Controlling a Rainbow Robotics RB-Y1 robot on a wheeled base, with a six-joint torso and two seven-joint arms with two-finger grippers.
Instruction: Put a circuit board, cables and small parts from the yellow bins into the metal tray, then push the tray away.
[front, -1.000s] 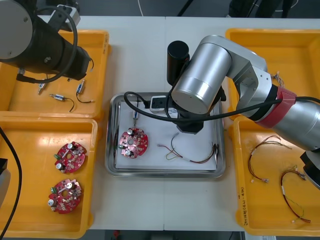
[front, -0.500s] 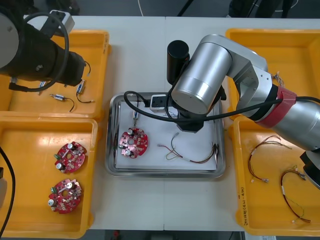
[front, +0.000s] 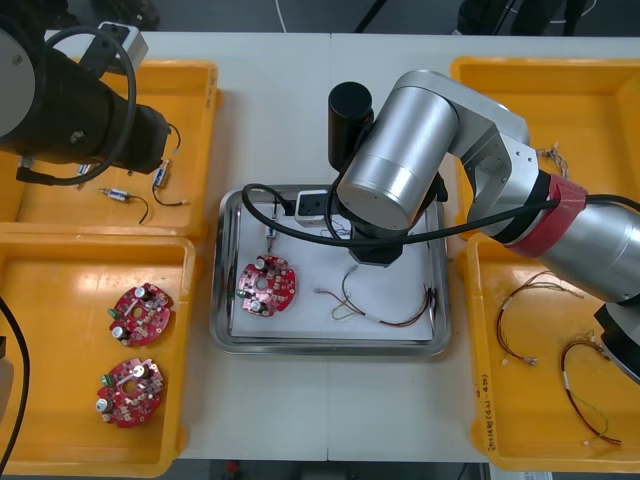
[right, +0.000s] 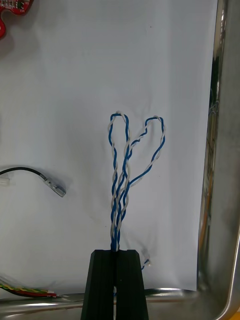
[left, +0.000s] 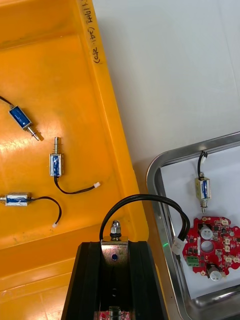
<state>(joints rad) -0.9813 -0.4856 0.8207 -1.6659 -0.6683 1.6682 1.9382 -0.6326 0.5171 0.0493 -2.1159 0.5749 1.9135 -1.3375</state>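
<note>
Seen from the front, the silver right arm (front: 400, 150) covers the far middle of the shiny, white-lined metal tray (front: 330, 346). Close up, the right tool (right: 116, 262) is clamped on a twisted blue and white cable (right: 119, 205), whose two loops fan out over the tray's white floor near its rim. The left tool (left: 116, 260), above the far left yellow bin (left: 50, 75), pinches a small metal part (left: 115, 232) with a looped black lead. The part's lower end is hidden.

Black handwriting (left: 92, 32) runs along a yellow bin (left: 112, 145), too unclear to read.
</note>
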